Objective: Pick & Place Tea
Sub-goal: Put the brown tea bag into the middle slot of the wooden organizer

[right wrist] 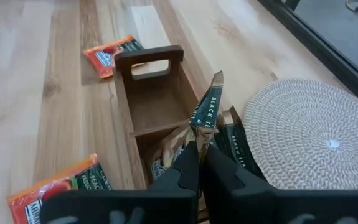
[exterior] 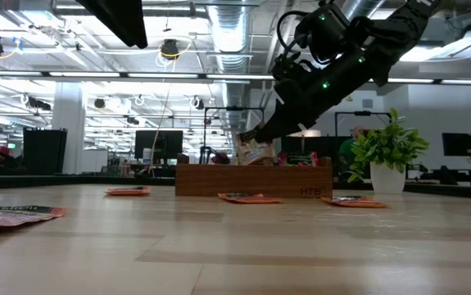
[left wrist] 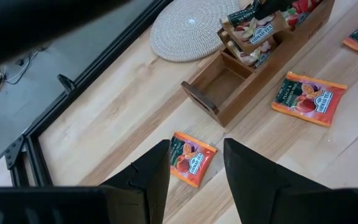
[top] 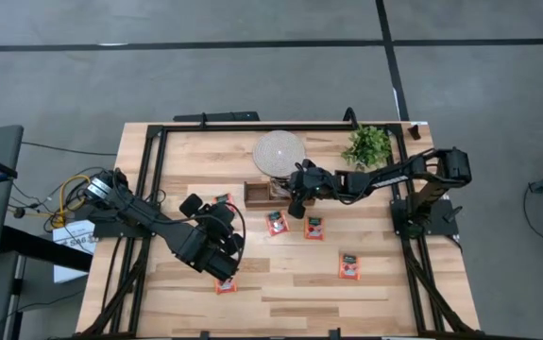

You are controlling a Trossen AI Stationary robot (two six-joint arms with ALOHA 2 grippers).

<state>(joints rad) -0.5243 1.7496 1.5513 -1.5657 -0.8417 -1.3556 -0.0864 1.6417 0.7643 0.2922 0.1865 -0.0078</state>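
Here the right gripper (right wrist: 198, 163) pinches a tan tea sachet (right wrist: 206, 111) upright over the wooden tray (right wrist: 155, 99); the left gripper (left wrist: 195, 176) hangs open above a red sachet (left wrist: 191, 158).

You have a pale blond wooden table (top: 290, 293) with faint plank stripes, edged by a black frame (top: 158, 142). Near the top centre of the high view, your round mat (top: 279, 151) is off-white with a woven spiral pattern. Just below it sits a mid-brown wooden tray (right wrist: 154, 106). The loose sachets (top: 348, 267) across the middle and lower part are red-orange with a dark green band and white lettering. The sachet (right wrist: 205, 112) pinched at the centre of the right wrist view is tan with a dark green band. Your plant (top: 368, 145) at upper right is bright green in a white pot (exterior: 387, 178). Both arms are black; the floor (top: 252, 57) is grey with dark lines.
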